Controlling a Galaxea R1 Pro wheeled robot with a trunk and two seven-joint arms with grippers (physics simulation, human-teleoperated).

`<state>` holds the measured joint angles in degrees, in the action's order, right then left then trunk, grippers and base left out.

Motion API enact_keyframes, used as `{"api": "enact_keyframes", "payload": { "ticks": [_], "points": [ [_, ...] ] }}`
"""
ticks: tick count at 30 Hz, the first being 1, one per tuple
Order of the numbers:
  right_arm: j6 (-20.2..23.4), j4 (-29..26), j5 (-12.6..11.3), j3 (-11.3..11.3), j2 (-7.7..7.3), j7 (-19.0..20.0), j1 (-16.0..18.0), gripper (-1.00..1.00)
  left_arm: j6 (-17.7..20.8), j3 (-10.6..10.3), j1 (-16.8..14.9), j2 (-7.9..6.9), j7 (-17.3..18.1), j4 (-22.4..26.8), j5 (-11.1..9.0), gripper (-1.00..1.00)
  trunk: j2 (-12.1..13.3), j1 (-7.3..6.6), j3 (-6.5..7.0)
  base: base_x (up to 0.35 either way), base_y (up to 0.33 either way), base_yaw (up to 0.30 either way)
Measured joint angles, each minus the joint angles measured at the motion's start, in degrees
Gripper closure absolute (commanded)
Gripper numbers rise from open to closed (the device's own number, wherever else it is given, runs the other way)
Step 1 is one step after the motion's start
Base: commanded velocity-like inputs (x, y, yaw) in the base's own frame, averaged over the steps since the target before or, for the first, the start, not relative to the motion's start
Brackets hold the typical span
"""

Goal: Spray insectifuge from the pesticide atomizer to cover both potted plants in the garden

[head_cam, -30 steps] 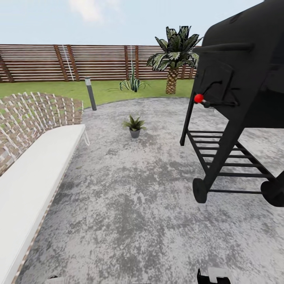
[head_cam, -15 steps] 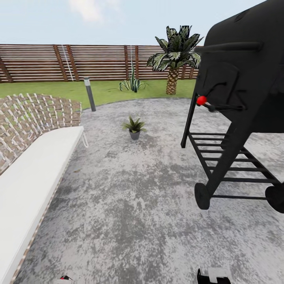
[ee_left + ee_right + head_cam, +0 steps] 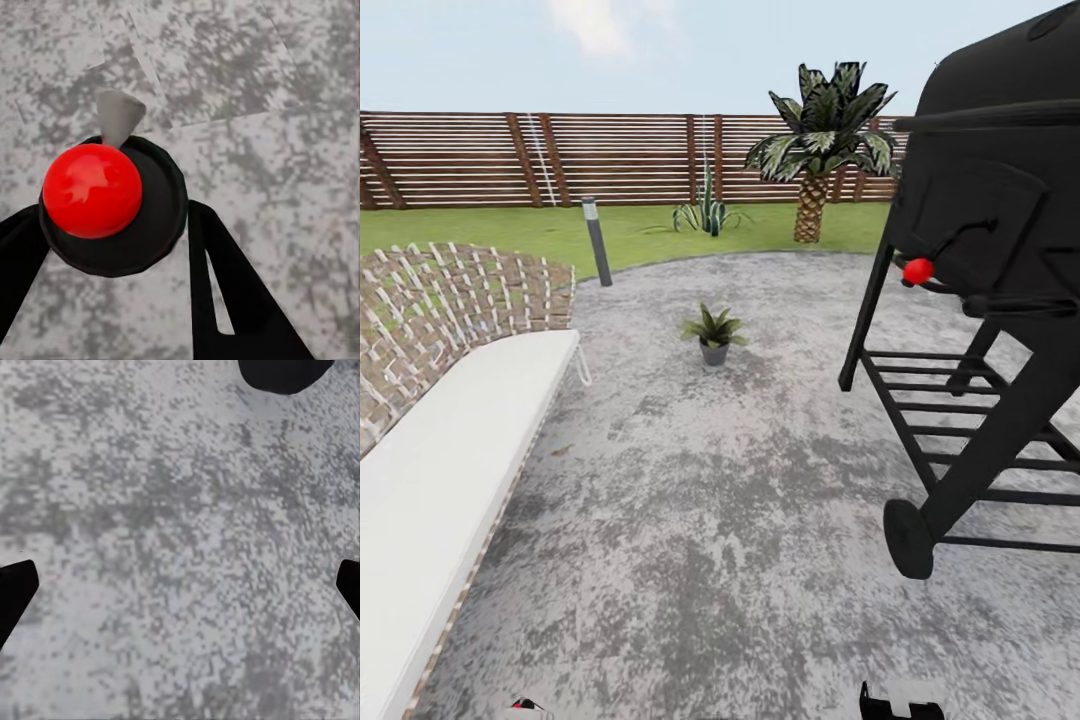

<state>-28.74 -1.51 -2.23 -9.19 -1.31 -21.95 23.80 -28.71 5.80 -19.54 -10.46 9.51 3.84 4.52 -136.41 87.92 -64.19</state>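
Note:
In the left wrist view the pesticide atomizer (image 3: 91, 189) shows from above: a dark round bottle with a red ball top and a grey nozzle. My left gripper (image 3: 112, 225) is shut on it, one black finger on each side. A bit of its red top peeks in at the head view's bottom edge (image 3: 526, 704). One potted plant (image 3: 713, 335), a green rosette in a grey pot, stands on the grey paving of the garden, several steps ahead. My right gripper (image 3: 180, 592) hangs open over bare paving, and its tip shows low in the head view (image 3: 900, 702).
A tall black grill (image 3: 1000, 250) on wheels with a red knob stands close at the right. A woven bench with a white cushion (image 3: 450, 450) lines the left. Beyond the paving are a grey lamp post (image 3: 597, 240), an agave (image 3: 708, 212), a palm (image 3: 822, 130) and the slat fence (image 3: 610, 160).
The whole head view has shifted: the grill, plant and palm now sit further right and lower, so the camera moved. The plant itself has not moved.

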Motion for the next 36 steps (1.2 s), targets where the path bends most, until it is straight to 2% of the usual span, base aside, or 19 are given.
{"api": "enact_keyframes", "payload": {
  "ticks": [11, 36],
  "points": [
    [0.0, 0.0, 0.2, 0.0, -0.26, 0.0, 0.0, -1.00, 0.0, 0.0, 0.0, 0.01, 0.0, 0.0, 0.0, 1.00, 0.0, 0.00, 0.00, 0.320, 0.076, 0.030],
    [0.0, 0.0, 0.1, 0.0, -0.19, 0.0, 0.0, -1.00, 0.0, 0.1, 0.0, 0.04, 0.0, 0.0, 0.0, 1.00, 0.0, 0.00, 0.00, 0.335, 0.002, 0.000]
  ]
}}
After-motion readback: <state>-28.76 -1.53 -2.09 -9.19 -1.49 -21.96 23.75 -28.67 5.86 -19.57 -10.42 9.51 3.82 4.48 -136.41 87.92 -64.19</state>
